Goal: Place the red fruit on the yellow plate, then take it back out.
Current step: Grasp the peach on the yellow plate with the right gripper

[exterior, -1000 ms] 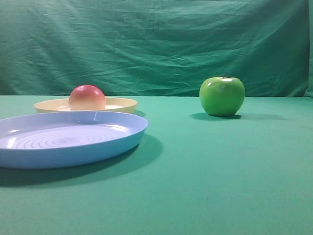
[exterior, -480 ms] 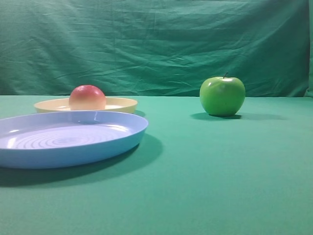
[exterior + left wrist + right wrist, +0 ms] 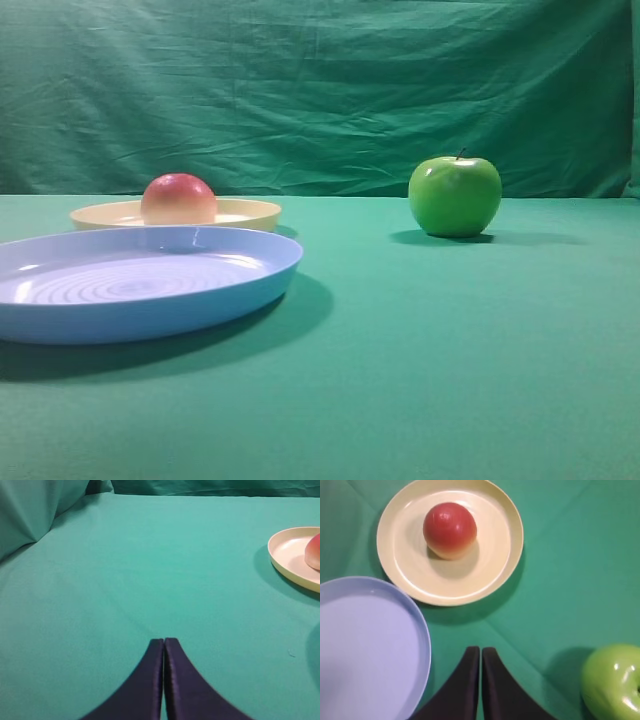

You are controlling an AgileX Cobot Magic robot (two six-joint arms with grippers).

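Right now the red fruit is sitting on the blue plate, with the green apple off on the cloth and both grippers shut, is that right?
Not quite. The red fruit sits on the yellow plate, not the blue plate, which holds nothing; the right wrist view shows this plainly. The rest stands: the green apple is off on the cloth, and the left gripper and right gripper are both shut.

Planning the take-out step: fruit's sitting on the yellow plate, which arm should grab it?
Probably right. Its shut hand looks down over the red fruit on the yellow plate. The left hand, also shut, sees only the plate's edge far to one side.
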